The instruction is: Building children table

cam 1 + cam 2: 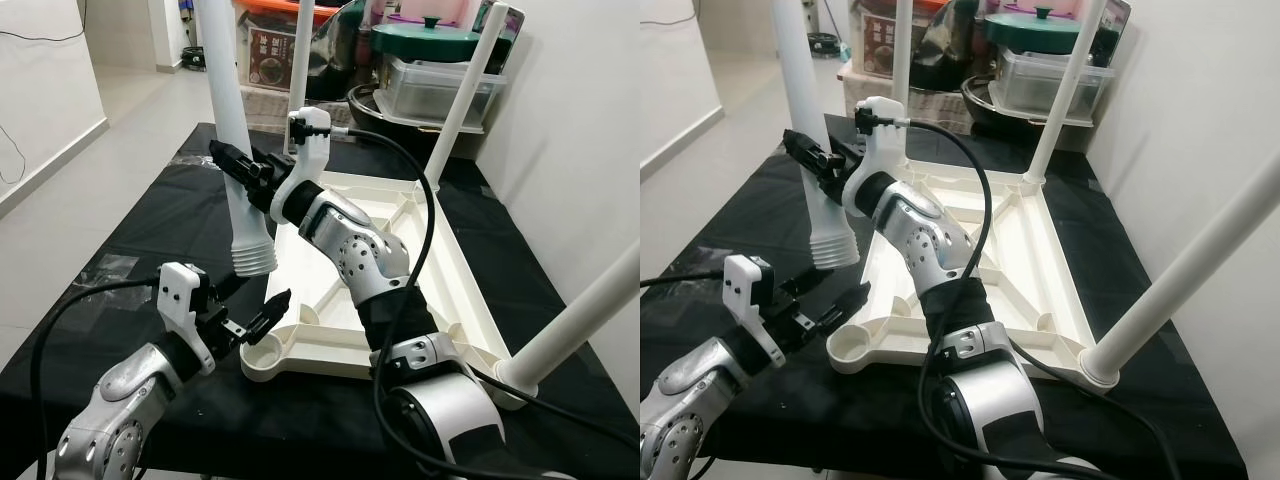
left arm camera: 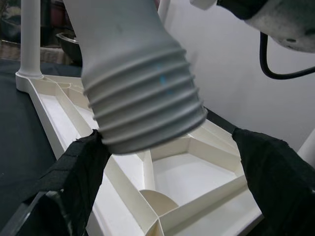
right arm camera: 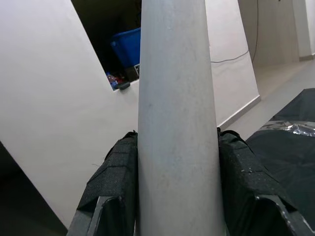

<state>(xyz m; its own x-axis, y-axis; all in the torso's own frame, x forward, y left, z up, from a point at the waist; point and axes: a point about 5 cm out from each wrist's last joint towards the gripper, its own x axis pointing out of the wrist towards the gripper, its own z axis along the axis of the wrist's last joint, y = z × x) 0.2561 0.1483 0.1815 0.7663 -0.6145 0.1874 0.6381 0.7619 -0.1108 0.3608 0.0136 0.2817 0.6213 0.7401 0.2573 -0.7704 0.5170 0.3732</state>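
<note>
A cream children's table top (image 1: 400, 215) lies upside down on a black-covered surface. My right gripper (image 1: 240, 165) is shut on a loose white leg (image 1: 230, 120), holding it nearly upright; in the right wrist view both fingers (image 3: 115, 182) press the leg (image 3: 177, 123). The leg's threaded end (image 1: 253, 255) hangs above and just beyond the near-left corner socket (image 1: 262, 352), apart from it. My left gripper (image 1: 258, 300) is open low by that corner. In the left wrist view its fingers (image 2: 78, 172) flank the threaded end (image 2: 147, 108) without touching it.
Three legs stand screwed into the other corners: far left (image 1: 298, 60), far right (image 1: 465, 95), near right (image 1: 580, 320), the last leaning out past the black cover's edge. Plastic boxes and a green pot lid (image 1: 425, 45) crowd the back. A white wall is close on the right.
</note>
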